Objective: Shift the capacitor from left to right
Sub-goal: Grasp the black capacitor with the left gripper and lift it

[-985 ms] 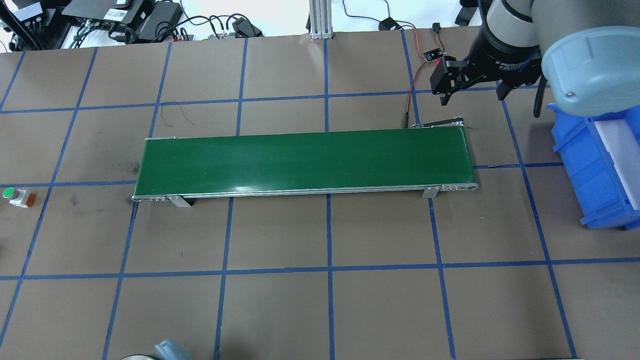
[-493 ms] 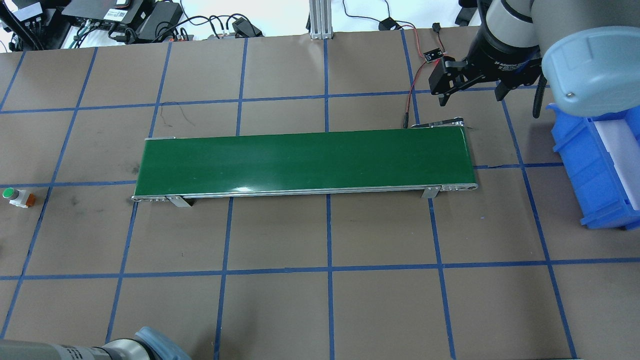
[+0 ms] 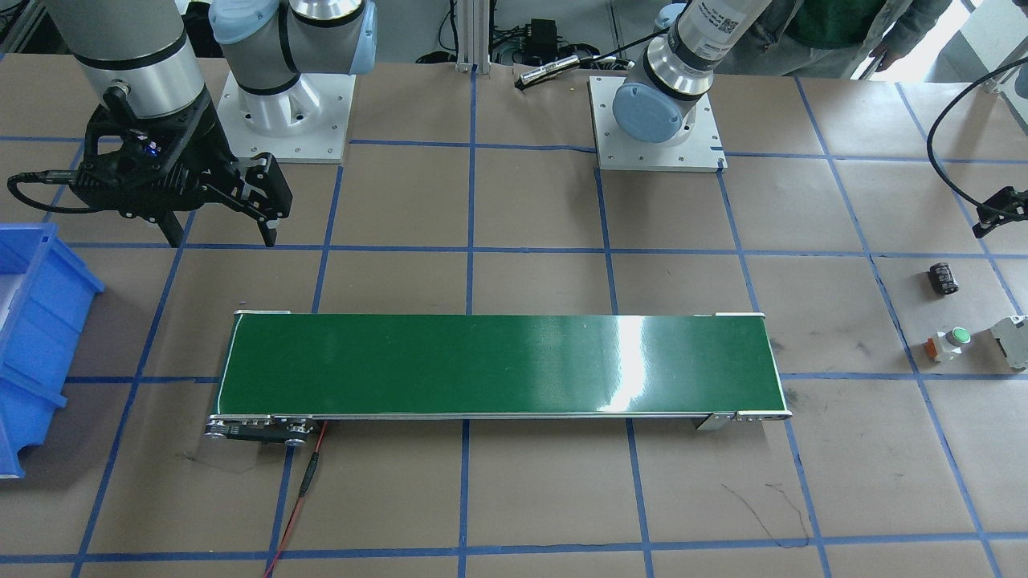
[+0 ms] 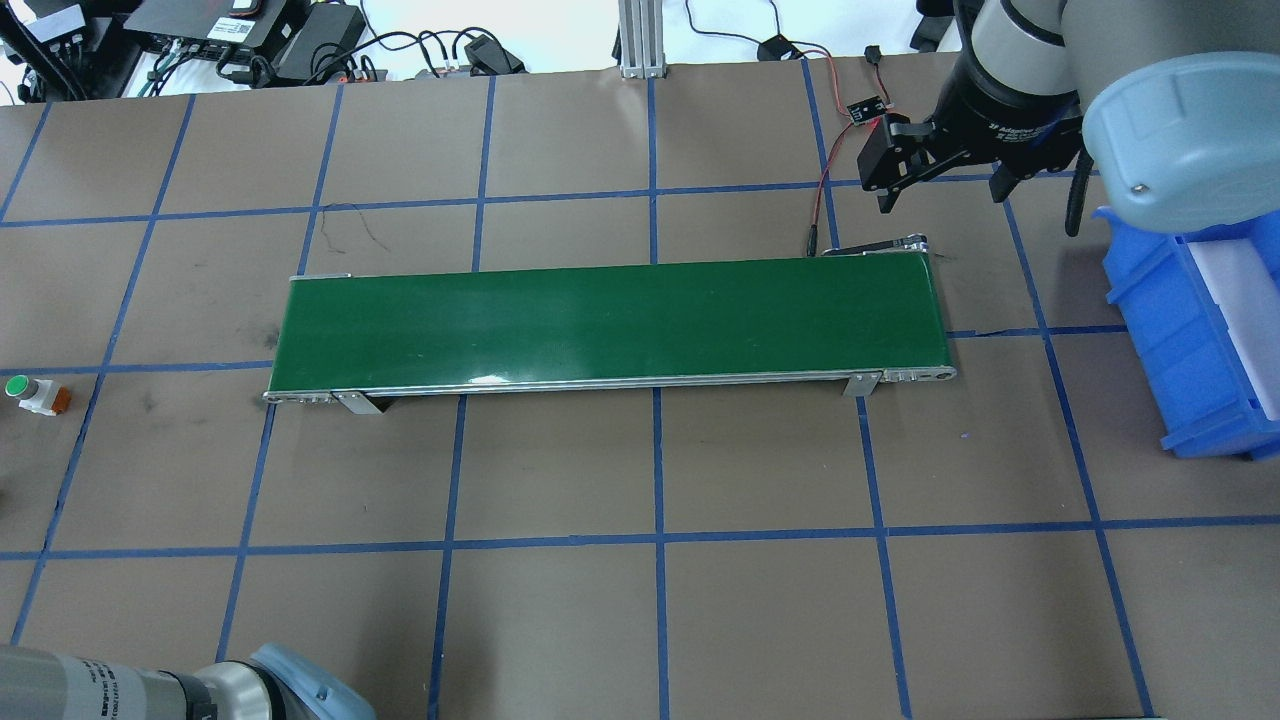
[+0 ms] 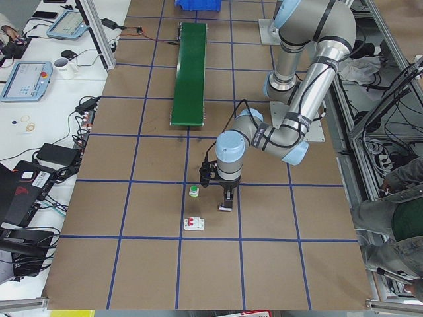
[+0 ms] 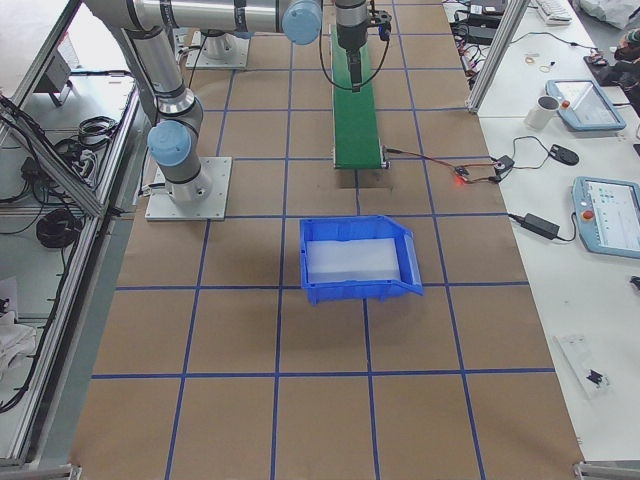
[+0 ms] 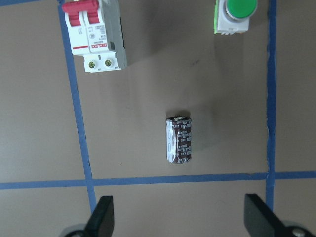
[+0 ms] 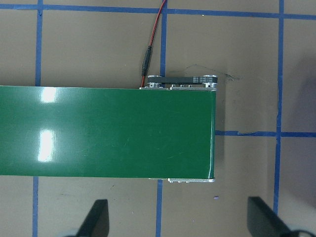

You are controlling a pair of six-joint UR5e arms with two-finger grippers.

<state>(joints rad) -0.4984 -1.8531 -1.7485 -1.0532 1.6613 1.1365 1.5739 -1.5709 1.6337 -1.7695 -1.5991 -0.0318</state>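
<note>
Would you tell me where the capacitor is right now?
Front-facing view: the capacitor lies at far right, the robot's left side, just above the green push button.

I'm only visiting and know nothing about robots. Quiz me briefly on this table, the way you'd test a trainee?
1. True or false: the left gripper is shut on the capacitor.
2. Which thing near the capacitor has red switches? A. the circuit breaker B. the green push button C. the blue bin
3. Fill in: the right gripper hovers near one end of the green ____.
Key: 1. False: its fingers stand open, apart from the capacitor. 2. A. 3. conveyor belt.
</note>
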